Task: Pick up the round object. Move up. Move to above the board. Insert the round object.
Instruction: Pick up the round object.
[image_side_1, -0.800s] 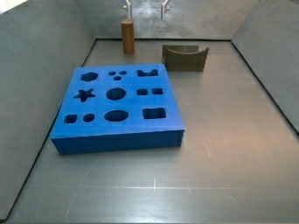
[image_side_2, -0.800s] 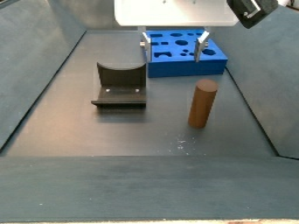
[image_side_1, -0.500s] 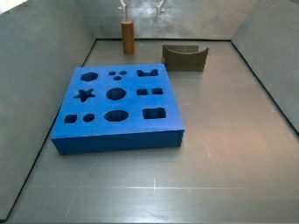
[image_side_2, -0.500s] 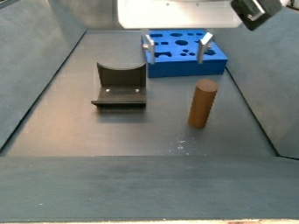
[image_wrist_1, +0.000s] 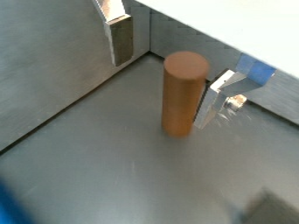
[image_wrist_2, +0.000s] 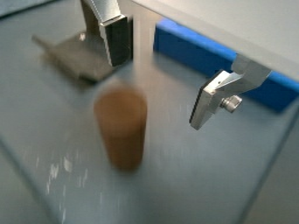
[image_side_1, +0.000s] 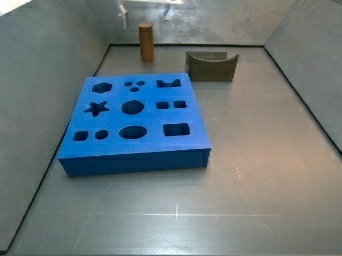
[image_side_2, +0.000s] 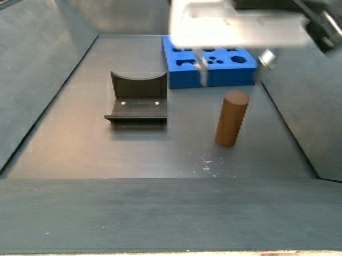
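The gripper (image_wrist_1: 170, 61) hangs above the round object (image_wrist_1: 181, 94) with its jaws spread wide and nothing held between them. In both wrist views the two silver plate fingers (image_wrist_2: 114, 35) stand well apart, but only in one view is the peg between them; in a wrist view one finger (image_wrist_1: 216, 98) appears just beside the peg's wall, though contact cannot be confirmed.

The round object (image_side_2: 233, 118) stands upright on the grey floor (image_side_2: 147, 150), near the enclosure wall. In a side view it (image_side_1: 146, 37) is at roughly 12 o'clock from the board (image_side_1: 135, 122) and well apart from it. The dark notched block (image_side_1: 211, 65) sits at about 2 o'clock from the board.

The floor is matte grey, bounded by grey walls (image_side_1: 54, 70). The peg is a smooth brown-orange cylinder with a flat top. The board is a flat blue rectangular block with circle, star, square and crown cut-outs.
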